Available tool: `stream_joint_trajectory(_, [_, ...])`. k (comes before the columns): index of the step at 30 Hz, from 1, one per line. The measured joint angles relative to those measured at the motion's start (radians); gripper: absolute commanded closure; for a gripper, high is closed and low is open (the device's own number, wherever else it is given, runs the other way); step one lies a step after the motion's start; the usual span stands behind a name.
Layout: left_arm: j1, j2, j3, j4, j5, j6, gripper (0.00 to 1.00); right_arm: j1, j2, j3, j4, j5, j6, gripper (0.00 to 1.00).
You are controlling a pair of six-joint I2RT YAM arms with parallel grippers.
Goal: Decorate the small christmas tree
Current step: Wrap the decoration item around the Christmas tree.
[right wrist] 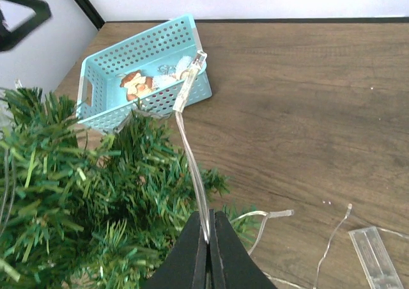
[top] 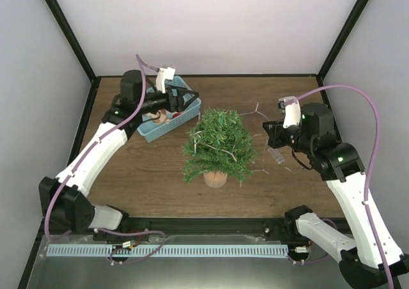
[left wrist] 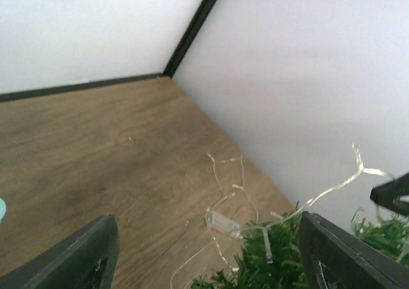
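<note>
The small christmas tree (top: 219,145) stands upright mid-table in its brown pot (top: 215,178). A clear light string (top: 255,113) lies over its branches and trails onto the wood on its right. My right gripper (top: 268,133) is at the tree's right side. In the right wrist view it (right wrist: 209,224) is shut on the light string (right wrist: 192,161), which rises over the tree (right wrist: 77,193) to a clear plug (right wrist: 190,78). My left gripper (top: 192,100) hovers open by the tree's top left. Between its fingers (left wrist: 89,257) I see the table, the light string and the tree (left wrist: 268,266).
A light-blue perforated basket (top: 160,135) with ornaments (right wrist: 137,83) sits behind and left of the tree, under the left arm. A clear battery box (right wrist: 374,254) and loose wire lie on the wood right of the tree. Black frame posts and white walls enclose the table.
</note>
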Motion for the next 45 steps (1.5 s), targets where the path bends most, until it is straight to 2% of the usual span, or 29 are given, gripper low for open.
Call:
stream_joint_trajectory(8, [0.0, -0.084, -0.026, 0.007, -0.121, 0.006, 0.23, 0.0, -0.034, 0.004, -0.098, -0.01, -0.002, 0.99])
stream_joint_trajectory(17, [-0.054, -0.199, -0.135, -0.078, -0.336, 0.062, 0.27, 0.0, -0.063, 0.005, -0.152, -0.27, -0.047, 0.99])
stream_joint_trajectory(24, [-0.112, -0.333, -0.156, -0.119, -0.472, 0.087, 0.3, 0.0, -0.072, 0.005, -0.23, -0.25, -0.037, 0.99])
stream_joint_trajectory(31, [-0.166, -0.416, -0.215, -0.164, -0.504, 0.103, 0.33, 0.0, -0.111, -0.02, -0.254, -0.294, -0.018, 0.96])
stream_joint_trajectory(39, [-0.245, -0.591, -0.282, -0.177, -0.476, 0.118, 0.36, -0.001, -0.155, -0.091, -0.22, -0.517, 0.015, 0.82])
stream_joint_trajectory(45, [-0.32, -0.733, -0.411, -0.136, -0.41, 0.136, 0.36, -0.001, -0.168, -0.157, -0.132, -0.661, 0.072, 0.74])
